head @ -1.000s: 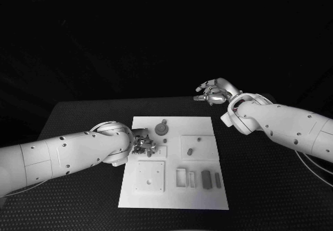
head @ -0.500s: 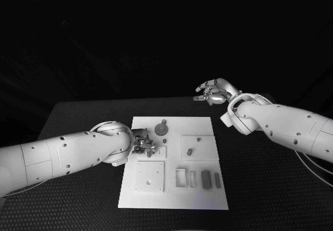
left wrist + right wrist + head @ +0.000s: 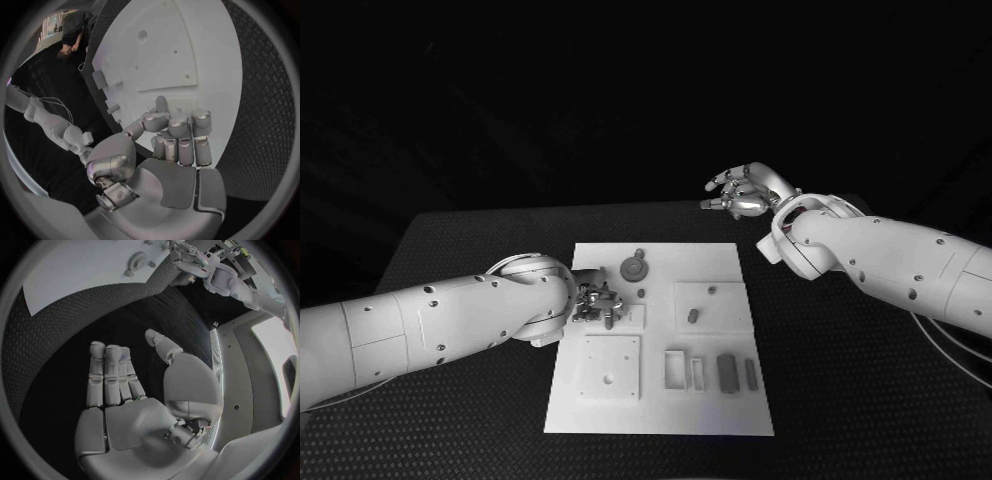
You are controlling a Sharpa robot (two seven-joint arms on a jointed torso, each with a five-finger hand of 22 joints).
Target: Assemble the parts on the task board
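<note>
While the left hand (image 3: pixel 599 303) rests low over the left edge of the task board (image 3: pixel 711 262), at centre-left of the head view, its fingers (image 3: pixel 179 136) are curled inward; whether they grasp a small part cannot be told. The white task board occupies the lower middle of the frame on the black table (image 3: pixel 473 235). A round grey part (image 3: pixel 635 267) lies near the board's upper left, just above the left hand. Two small grey parts (image 3: pixel 694 315) sit on a raised square at right of centre, and elongated grey parts (image 3: pixel 728 371) lie beside rectangular slots towards the lower right. The right hand (image 3: pixel 744 192), raised beyond the board's far edge at upper right, is released, with fingers (image 3: pixel 112 375) extended and holding nothing.
</note>
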